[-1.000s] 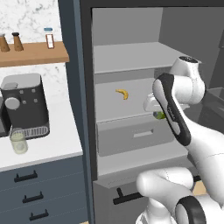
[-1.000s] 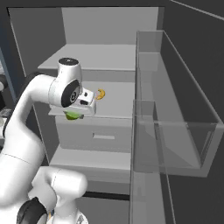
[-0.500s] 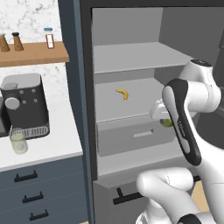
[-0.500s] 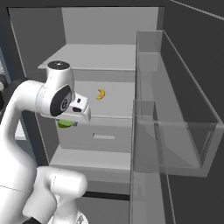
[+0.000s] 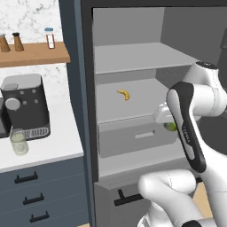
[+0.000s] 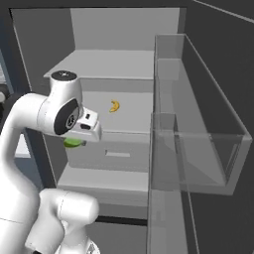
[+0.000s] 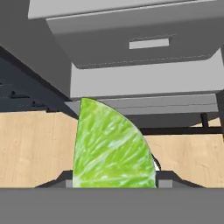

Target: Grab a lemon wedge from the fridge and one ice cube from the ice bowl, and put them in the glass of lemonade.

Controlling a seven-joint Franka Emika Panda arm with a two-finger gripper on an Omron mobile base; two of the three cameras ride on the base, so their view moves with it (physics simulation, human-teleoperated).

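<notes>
Before the open fridge (image 5: 128, 57), the gripper (image 6: 74, 142) holds the lemon wedge (image 7: 111, 146) clamped between its fingers, clear of the shelves and in front of the drawer. Fetching the wedge looks done; carrying it to the glass of lemonade (image 5: 19, 142) on the counter and adding an ice cube remain

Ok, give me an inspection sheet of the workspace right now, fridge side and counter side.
Surface: white counter left of the fridge.
Job's things: tall grey fridge open; green lemon wedge held; clear glass of lemonade on the counter.
Clutter: yellow curved piece on a fridge shelf; black coffee machine; small jars on a wooden shelf.
Grippers: gripper shut on the wedge, outside the fridge.
Cables: nothing seen.
Surroundings: marble wall, dark blue drawers.
</notes>
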